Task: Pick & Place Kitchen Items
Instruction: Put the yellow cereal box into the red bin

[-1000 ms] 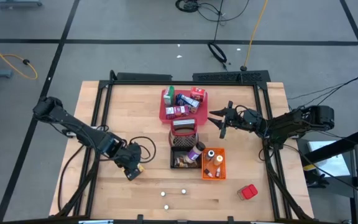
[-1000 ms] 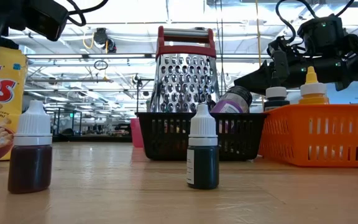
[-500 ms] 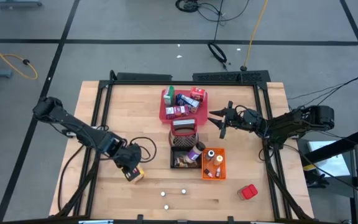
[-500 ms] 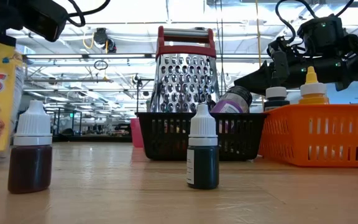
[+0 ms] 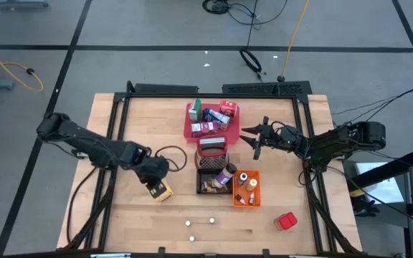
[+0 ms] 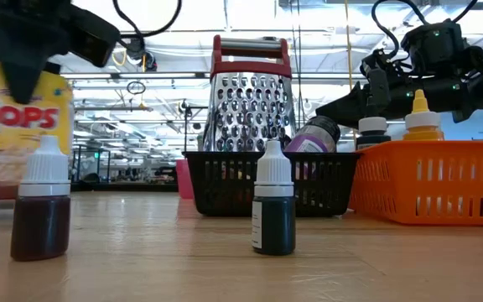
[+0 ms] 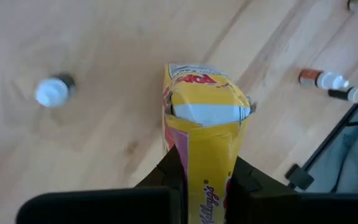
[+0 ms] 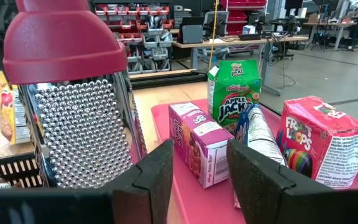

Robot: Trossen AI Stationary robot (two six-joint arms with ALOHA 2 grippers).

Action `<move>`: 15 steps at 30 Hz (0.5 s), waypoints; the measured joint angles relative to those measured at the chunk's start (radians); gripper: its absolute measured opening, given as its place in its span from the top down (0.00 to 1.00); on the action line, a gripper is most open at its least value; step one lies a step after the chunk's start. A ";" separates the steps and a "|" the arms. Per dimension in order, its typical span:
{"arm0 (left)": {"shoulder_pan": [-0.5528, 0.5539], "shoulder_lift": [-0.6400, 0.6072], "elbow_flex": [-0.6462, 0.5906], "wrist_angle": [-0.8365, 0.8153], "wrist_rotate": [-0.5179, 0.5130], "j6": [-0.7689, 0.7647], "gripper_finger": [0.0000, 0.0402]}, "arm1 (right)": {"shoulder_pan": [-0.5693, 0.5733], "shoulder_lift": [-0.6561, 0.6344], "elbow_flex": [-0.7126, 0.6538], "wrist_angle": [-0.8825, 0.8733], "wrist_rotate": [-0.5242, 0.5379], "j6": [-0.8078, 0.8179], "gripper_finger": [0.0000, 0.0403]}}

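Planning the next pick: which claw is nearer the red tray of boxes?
Right. The right claw hangs open just beside the red tray, level with its near end. The left claw is farther off toward the table's front, shut on a yellow cereal box.

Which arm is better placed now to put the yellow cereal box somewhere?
The left. Its end effector is already shut on the yellow cereal box, just left of the black wire basket. The right end effector hangs open beside the red tray, holding nothing.
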 joint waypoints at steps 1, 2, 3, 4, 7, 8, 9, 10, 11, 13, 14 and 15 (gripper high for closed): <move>0.019 -0.004 0.000 -0.001 0.005 0.018 0.89 | 0.000 0.000 0.000 0.000 0.000 0.000 0.65; 0.036 -0.009 0.000 -0.002 0.008 0.035 0.89 | 0.000 0.000 0.000 0.000 0.000 0.000 0.65; 0.055 -0.016 0.000 -0.002 0.010 0.052 0.89 | 0.000 0.000 0.000 0.000 0.000 0.000 0.65; 0.074 -0.025 0.000 -0.002 0.011 0.069 0.89 | 0.000 0.000 0.000 0.000 0.000 0.000 0.65; 0.131 -0.059 0.000 -0.003 0.010 0.124 0.88 | 0.000 0.000 0.000 0.000 0.000 -0.003 0.65; 0.150 -0.073 0.000 -0.003 0.010 0.145 0.88 | 0.000 0.000 0.000 0.000 0.000 -0.004 0.65; 0.172 -0.088 0.000 -0.004 0.010 0.167 0.87 | 0.000 0.000 0.000 0.000 0.000 -0.004 0.65; 0.194 -0.101 0.000 -0.003 0.011 0.185 0.87 | 0.000 0.000 0.000 0.000 0.000 -0.006 0.65; 0.218 -0.114 0.000 -0.004 0.011 0.200 0.87 | 0.000 0.000 0.000 0.000 0.000 -0.011 0.65; 0.267 -0.133 0.000 -0.002 0.010 0.217 0.88 | 0.000 0.000 0.000 0.000 0.000 -0.017 0.65; 0.292 -0.144 0.000 -0.003 0.010 0.227 0.88 | 0.000 0.000 0.000 0.000 0.000 -0.018 0.65; 0.317 -0.153 0.000 -0.003 0.010 0.237 0.89 | 0.000 0.000 0.000 0.000 0.000 -0.018 0.65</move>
